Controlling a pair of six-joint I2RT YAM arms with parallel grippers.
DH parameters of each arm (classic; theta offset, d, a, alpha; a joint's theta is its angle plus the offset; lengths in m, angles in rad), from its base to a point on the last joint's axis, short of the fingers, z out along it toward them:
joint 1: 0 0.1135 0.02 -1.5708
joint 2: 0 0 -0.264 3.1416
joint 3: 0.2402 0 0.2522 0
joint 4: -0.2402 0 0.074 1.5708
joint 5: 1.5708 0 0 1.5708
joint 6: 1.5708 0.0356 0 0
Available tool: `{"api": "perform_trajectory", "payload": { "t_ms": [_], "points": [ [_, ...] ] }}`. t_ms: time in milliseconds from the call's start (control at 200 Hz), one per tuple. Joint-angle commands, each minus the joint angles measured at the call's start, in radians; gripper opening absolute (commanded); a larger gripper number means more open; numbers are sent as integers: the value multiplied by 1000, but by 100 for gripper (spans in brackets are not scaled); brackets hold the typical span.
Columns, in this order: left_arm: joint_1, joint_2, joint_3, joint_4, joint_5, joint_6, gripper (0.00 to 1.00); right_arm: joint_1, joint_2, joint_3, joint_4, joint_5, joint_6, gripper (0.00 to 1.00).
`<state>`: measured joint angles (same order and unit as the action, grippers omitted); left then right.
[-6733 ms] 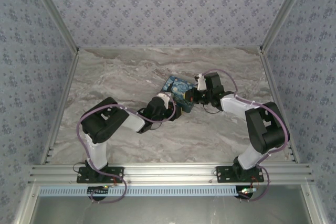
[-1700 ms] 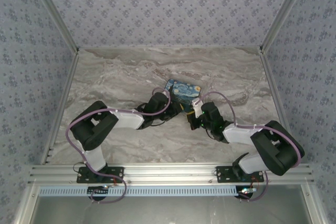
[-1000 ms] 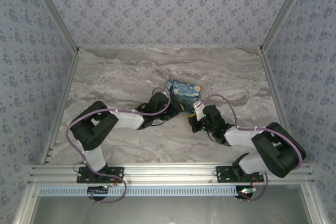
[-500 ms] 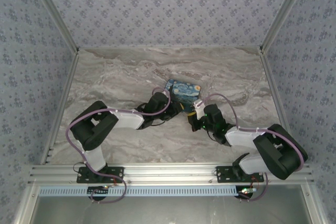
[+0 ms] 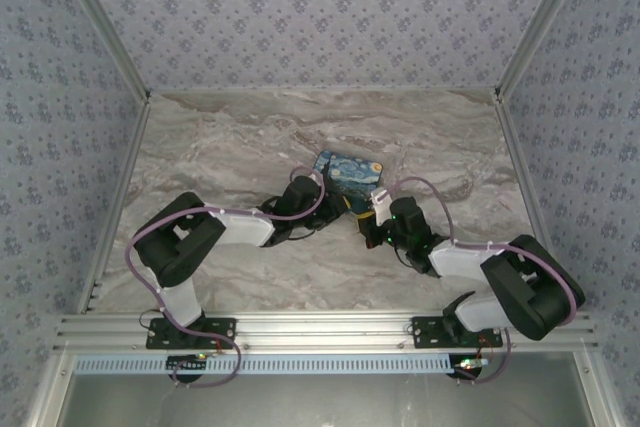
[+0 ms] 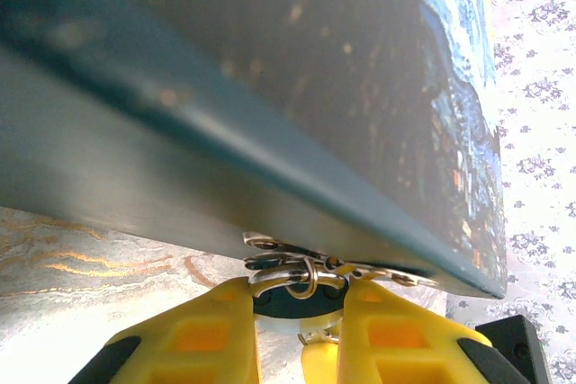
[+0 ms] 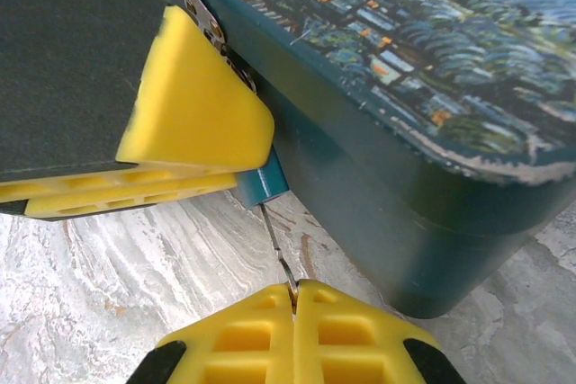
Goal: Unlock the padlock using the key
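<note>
The padlock [image 6: 295, 301] has a dark blue body, and its silvery shackle [image 6: 297, 273] runs through the hasp on the box's front. My left gripper [image 6: 297, 317] is shut on the padlock body, a yellow finger on each side. From the right wrist, one corner of the padlock [image 7: 261, 182] pokes out under the left gripper's yellow finger [image 7: 193, 101]. My right gripper [image 7: 294, 287] is shut on the key [image 7: 277, 240]. The key's thin silvery blade slants up, and its tip meets the padlock's underside. How deep it sits is hidden. From above, both grippers [image 5: 338, 209] [image 5: 366, 228] meet at the box's near edge.
The blue-and-yellow painting-print box [image 5: 349, 175] lies mid-table on the marble top [image 5: 220, 147], with its dark teal side wall [image 7: 387, 195] close to the right of the key. Patterned walls enclose the table on three sides. There is open marble to the left and behind.
My right wrist has barely moved over the last second. The left arm has stayed still, holding the padlock.
</note>
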<state>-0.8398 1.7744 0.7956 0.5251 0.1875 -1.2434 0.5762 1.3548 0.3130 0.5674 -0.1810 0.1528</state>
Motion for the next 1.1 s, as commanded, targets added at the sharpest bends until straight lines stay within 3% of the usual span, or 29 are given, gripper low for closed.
{"api": "perform_trajectory", "payload": {
  "t_ms": [0,1094],
  "points": [
    [-8,-16,6,52,0,-7,20,-4,17,25,25,-23,12,0],
    [-9,-23,-10,93,13,-52,20,-38,29,36,96,-69,34,0]
  ]
}}
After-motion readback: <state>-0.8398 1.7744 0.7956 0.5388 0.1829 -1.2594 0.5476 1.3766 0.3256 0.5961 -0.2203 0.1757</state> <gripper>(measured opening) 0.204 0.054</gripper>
